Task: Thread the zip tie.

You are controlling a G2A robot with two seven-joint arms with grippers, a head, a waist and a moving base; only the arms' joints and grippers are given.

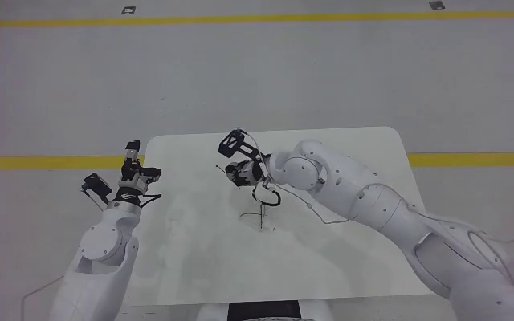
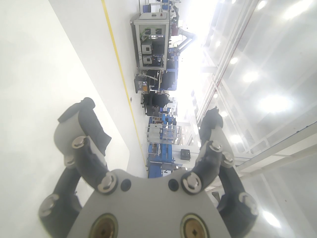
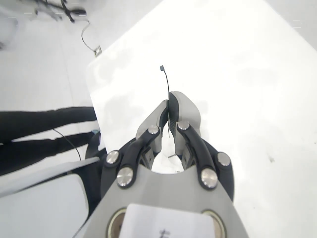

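right gripper (image 3: 169,105) pinches the thin black plastic zip tie (image 3: 165,80), head jutting beyond; left gripper (image 2: 149,107) gapes empty. hold that head steady so the tail enters squarely.

Zip tie (image 3: 165,80): thin black plastic, matt.
Counter (image 3: 223,63): white, smooth, faint sheen.
Right gripper (image 3: 169,101) fingers (image 3: 185,107): pale grey matt shells, black ribbed rubbery pads, bright metal screws.
Floor (image 1: 257,80), 12 o'clock of counter: pale, smooth, lightly glossy.
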